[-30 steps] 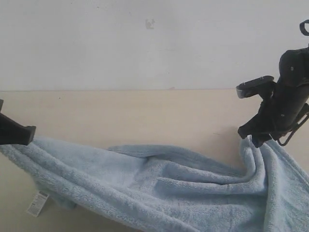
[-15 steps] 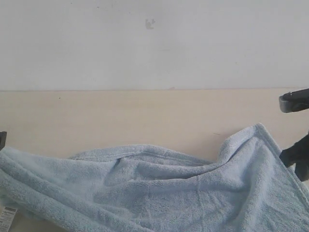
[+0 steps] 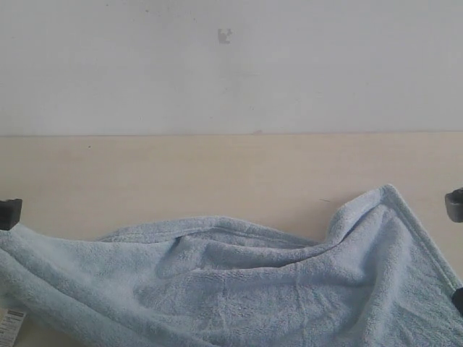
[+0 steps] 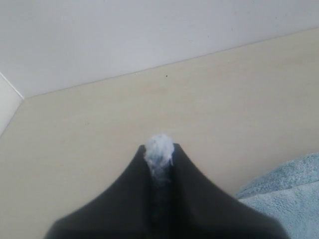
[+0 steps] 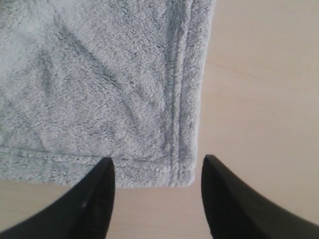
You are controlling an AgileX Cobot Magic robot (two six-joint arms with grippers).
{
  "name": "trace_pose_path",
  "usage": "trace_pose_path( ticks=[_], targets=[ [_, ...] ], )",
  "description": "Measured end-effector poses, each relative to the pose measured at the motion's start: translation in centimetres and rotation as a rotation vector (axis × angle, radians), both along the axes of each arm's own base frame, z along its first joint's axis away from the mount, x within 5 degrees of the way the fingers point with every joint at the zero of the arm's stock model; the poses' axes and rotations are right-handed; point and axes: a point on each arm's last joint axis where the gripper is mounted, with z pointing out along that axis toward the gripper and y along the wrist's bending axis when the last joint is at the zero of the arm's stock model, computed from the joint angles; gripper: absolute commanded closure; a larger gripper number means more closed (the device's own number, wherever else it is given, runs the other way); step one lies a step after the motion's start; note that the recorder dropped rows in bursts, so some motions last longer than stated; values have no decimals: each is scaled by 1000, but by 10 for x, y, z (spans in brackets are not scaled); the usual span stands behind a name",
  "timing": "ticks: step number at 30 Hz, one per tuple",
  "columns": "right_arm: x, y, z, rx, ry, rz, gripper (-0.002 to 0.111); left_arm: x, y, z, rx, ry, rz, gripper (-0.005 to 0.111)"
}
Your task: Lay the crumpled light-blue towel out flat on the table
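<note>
Since a second ago, both my arms have drawn outward to the margins of the exterior view. The towel (image 3: 239, 289) has slid leftward, and its white tag (image 3: 9, 325) now sits at the lower left corner.

Nearest: the towel covers the near strip of the table (image 3: 181, 173) from side to side and runs off the bottom of the view. It is rumpled, with soft folds across its middle.

Left gripper (image 4: 158, 149): clenched on a pinch of the towel's left end, pale pile showing at the closed tips.

Right gripper (image 5: 157, 162): released, with tips standing apart on either side of the towel's right corner (I see no contact). That corner lies flat on the table, its stitched hem (image 5: 182, 99) running along the edge, with bare tabletop beside it.

Farther: the towel's far edge peaks at the right and dips low toward the middle and left.

Farthest: bare table lies open across the whole width, up to the plain wall (image 3: 217, 72).
</note>
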Motion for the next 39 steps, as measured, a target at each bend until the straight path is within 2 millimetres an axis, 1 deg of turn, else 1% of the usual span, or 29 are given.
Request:
trace_pose_path(
  ticks=[4, 8, 16, 27, 33, 39],
  targets=[
    [1, -3, -9, -36, 11, -1, 58, 0, -1, 0, -3, 1, -7, 103],
    [9, -2, -29, -39, 73, -1, 58, 0, -3, -1, -16, 4, -29, 103],
    [15, -2, -58, -46, 184, -1, 58, 0, -3, -4, -15, 13, -38, 103],
    [16, -2, -66, -50, 226, -8, 58, -1, -4, -5, -17, 15, -45, 103],
    [16, -2, -77, -54, 275, -7, 58, -1, -4, -5, -18, 16, -47, 103],
    [17, -1, -83, -56, 297, -8, 58, -1, -4, -5, -18, 16, -47, 103]
  ],
)
